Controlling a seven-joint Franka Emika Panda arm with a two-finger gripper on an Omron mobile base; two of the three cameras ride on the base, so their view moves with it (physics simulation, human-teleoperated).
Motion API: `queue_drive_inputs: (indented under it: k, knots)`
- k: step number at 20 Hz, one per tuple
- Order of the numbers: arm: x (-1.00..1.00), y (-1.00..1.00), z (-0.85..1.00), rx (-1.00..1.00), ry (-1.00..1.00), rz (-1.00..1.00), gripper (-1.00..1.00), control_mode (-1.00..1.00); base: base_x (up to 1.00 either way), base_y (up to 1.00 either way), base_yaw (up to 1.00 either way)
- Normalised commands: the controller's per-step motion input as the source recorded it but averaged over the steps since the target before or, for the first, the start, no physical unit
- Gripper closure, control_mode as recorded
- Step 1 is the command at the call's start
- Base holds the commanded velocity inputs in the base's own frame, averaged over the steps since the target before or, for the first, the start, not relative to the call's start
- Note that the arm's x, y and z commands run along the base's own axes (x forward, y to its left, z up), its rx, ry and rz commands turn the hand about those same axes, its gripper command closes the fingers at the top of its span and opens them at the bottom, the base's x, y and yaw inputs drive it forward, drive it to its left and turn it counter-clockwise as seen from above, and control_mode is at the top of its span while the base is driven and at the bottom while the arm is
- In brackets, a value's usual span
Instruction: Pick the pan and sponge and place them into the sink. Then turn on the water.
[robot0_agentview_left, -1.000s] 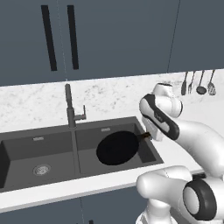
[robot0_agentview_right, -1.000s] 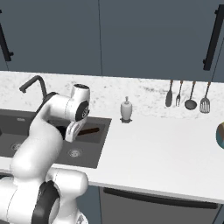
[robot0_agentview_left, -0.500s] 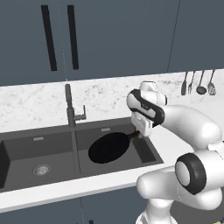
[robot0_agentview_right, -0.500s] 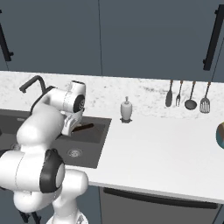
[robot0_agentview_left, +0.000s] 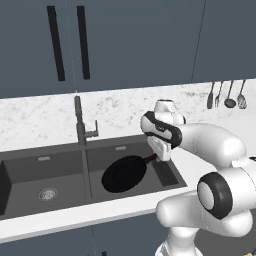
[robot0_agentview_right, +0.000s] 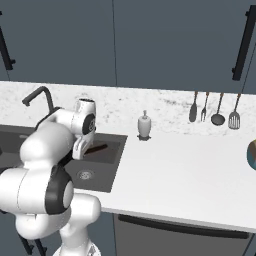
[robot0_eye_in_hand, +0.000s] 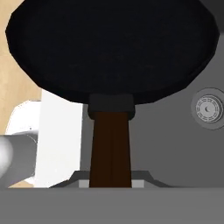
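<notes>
The black pan (robot0_agentview_left: 124, 174) hangs tilted over the right basin of the dark grey sink (robot0_agentview_left: 60, 156). My gripper (robot0_agentview_left: 159, 152) is shut on its brown handle (robot0_eye_in_hand: 110, 144) at the basin's right side. In the hand view the pan (robot0_eye_in_hand: 113, 43) spreads above the gripper (robot0_eye_in_hand: 110, 181), with a round drain (robot0_eye_in_hand: 209, 107) beside it. From the right base view the handle (robot0_agentview_right: 97, 148) pokes out past the gripper (robot0_agentview_right: 80, 150) above the sink (robot0_agentview_right: 107, 172). No water runs from the tall dark faucet (robot0_agentview_left: 79, 120). The sponge is out of view.
A white soap dispenser (robot0_agentview_right: 144, 125) stands on the marble counter right of the sink. Several utensils (robot0_agentview_right: 212, 107) hang on the back wall. A round object (robot0_agentview_right: 251, 154) sits at the counter's far right edge. The left basin has its own drain (robot0_agentview_left: 47, 193).
The arm has swung left and dipped slightly, carrying the pan a little left and lower over the right basin. The gripper has stayed shut on the handle.
</notes>
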Motion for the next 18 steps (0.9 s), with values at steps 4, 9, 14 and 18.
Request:
queue_drive_inputs:
  k: [4,9,14,18]
  knots:
    - [0.02,0.00,-0.20,-0.03,-0.12,0.00,1.00,-1.00,0.00,0.00,0.00]
    - [0.13,0.00,-0.17,-0.03,-0.12,0.00,1.00,-1.00,0.00,0.00,0.00]
    - [0.28,0.00,-0.08,-0.01,-0.07,0.00,1.00,-1.00,0.00,0.00,0.00]
    - [0.51,0.00,-0.01,0.00,-0.03,0.00,1.00,-1.00,0.00,0.00,0.00]
